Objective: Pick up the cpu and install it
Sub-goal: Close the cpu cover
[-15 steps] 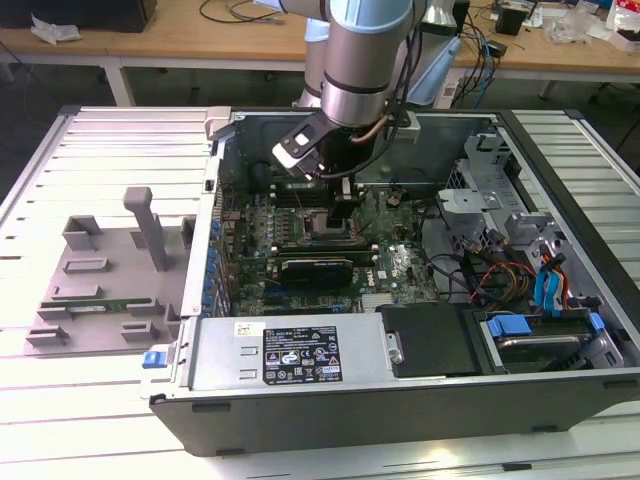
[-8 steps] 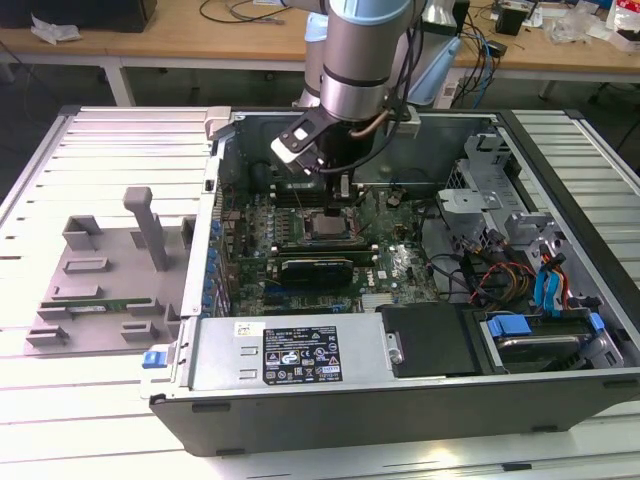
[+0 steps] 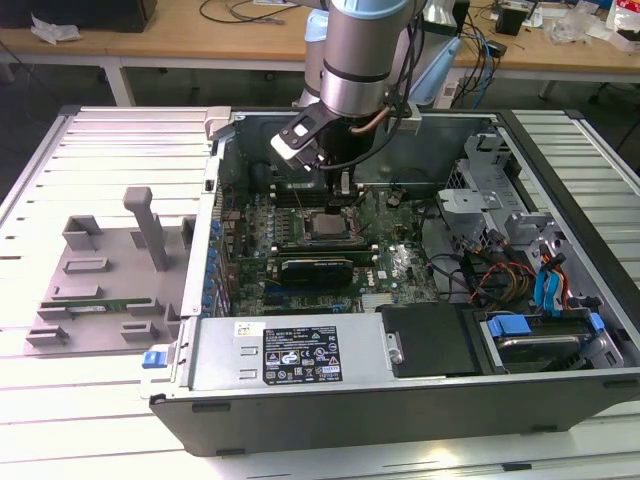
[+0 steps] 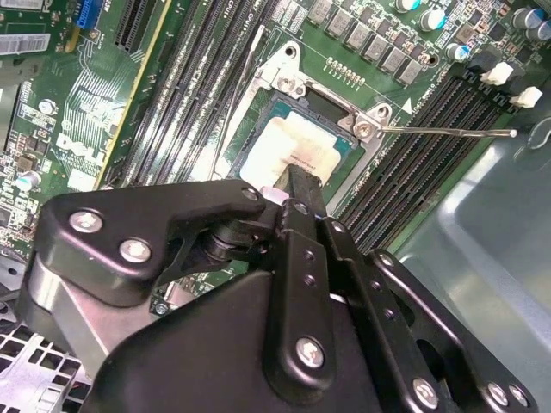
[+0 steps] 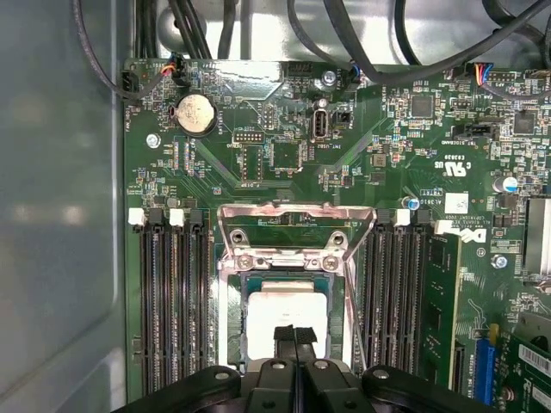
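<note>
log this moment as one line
stage: cpu install | end effector: shut, over cpu top | cpu: flat in socket | load plate: open | site: motherboard in open pc case

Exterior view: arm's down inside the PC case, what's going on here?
The arm reaches into the open computer case, with its gripper over the motherboard socket. The cpu lies inside the socket frame, and the metal bracket is swung open, not yet closed over the chip. The gripper's fingers are together, tips at the chip's top plate. I cannot tell whether they touch it.
</note>
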### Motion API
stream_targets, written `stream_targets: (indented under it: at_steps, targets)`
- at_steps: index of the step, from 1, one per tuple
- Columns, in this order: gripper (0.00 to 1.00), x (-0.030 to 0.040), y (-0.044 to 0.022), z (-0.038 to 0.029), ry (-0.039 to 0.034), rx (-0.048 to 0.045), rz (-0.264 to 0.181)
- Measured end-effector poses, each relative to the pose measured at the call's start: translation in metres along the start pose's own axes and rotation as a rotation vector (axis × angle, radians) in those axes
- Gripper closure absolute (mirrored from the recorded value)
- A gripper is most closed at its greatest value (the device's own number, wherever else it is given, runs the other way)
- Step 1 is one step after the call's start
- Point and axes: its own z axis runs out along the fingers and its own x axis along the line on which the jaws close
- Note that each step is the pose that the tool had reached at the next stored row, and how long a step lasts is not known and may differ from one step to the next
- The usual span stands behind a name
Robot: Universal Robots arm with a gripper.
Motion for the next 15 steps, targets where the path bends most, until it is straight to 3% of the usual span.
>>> stream_targets:
  at_steps: [8,9,15]
  targets:
    - [0.89,0.0,0.0004,0.0003,-0.0001,0.0001,0.0]
    - [0.89,0.0,0.0005,0.0004,0.0031,-0.0001,0.0]
    - [0.89,-0.0002,0.0007,-0.0126,0.0047,0.0,0.0]
